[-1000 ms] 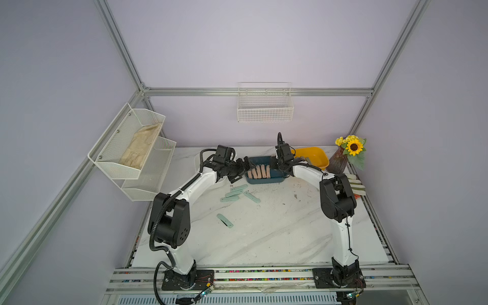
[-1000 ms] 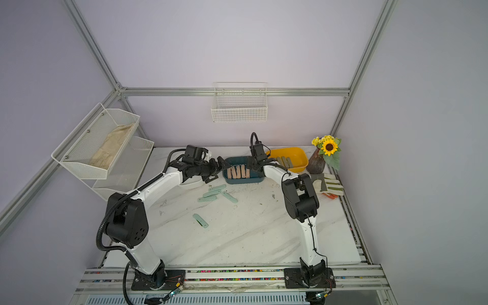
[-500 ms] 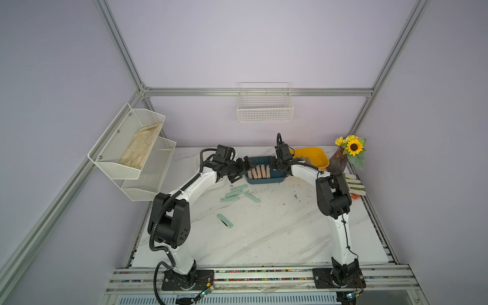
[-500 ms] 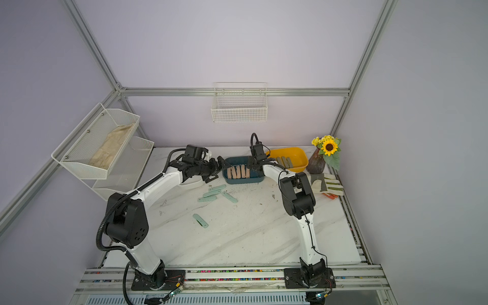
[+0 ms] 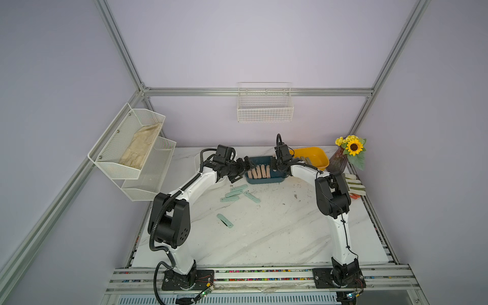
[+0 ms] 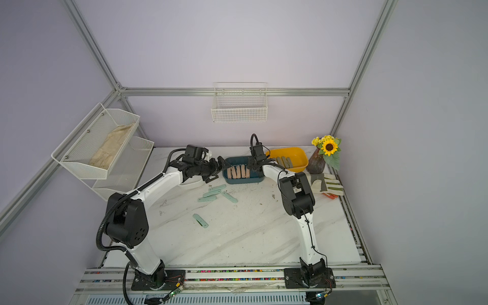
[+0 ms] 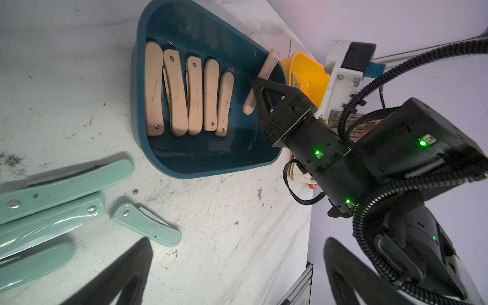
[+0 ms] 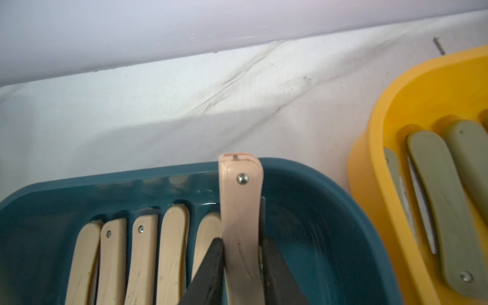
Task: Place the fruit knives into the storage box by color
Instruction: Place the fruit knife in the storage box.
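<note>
Right wrist: peach knife [image 8: 241, 211] between the jaws

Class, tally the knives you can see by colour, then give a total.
Peach knives: 6, five lying in the blue box, one in the right gripper.
Mint knives: 5, on the table.
Olive knives: at least 3, in the yellow box, partly out of view.
Total: at least 14.
</note>
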Motion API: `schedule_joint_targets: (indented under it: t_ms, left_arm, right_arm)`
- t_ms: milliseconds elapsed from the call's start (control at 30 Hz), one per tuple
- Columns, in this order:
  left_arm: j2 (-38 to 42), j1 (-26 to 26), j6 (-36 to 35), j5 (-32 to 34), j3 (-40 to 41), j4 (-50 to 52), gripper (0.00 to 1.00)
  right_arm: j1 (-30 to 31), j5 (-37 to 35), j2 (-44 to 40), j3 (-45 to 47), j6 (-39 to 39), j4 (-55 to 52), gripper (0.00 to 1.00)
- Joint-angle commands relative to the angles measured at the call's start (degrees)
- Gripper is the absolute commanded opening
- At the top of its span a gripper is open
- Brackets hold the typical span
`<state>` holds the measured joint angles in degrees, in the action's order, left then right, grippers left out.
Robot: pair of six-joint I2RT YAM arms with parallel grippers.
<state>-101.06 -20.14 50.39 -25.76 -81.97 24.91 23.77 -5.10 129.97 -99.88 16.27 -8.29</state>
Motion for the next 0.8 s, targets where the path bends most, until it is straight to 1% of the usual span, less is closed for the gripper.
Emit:
schedule_joint_targets:
  t_ms: [0, 133, 267, 400, 567, 767]
  left_arm:
    - [0.82, -0.56, -0.03, -0.64, -4.4, -0.98, 1.0]
    - [0.61, -0.71, 0.32, -0.33, -4.45, -1.0, 1.0]
    - [0.6, -1.04, 0.83, 0.33, -4.42, -0.83, 1.0]
    - [1.12, -1.11, 0.87, 2.08, -4.44, 0.88, 1.0]
    - [2.98, -1.13, -0.88, 7.81, -3.99, 5.56, 1.0]
    - [4.31, -0.97, -4.44, 16.33, -4.91, 12.08, 1.0]
  right_arm:
    - [-0.22, -0.42, 1.21, 0.92, 0.08, -0.87, 0.31]
    - [-0.15, 0.87, -0.16, 2.01, 0.07, -0.08, 0.32]
    - [-0.18, 3.61, -2.25, 3.0, 0.86, 1.14, 0.33]
    - [-0.17, 6.56, -5.67, 4.15, 1.8, 1.94, 0.35]
    - [-0.17, 10.57, -11.47, 8.09, 3.51, 4.38, 0.4]
    - [-0.19, 15.41, -19.91, 16.73, 6.22, 8.0, 0.47]
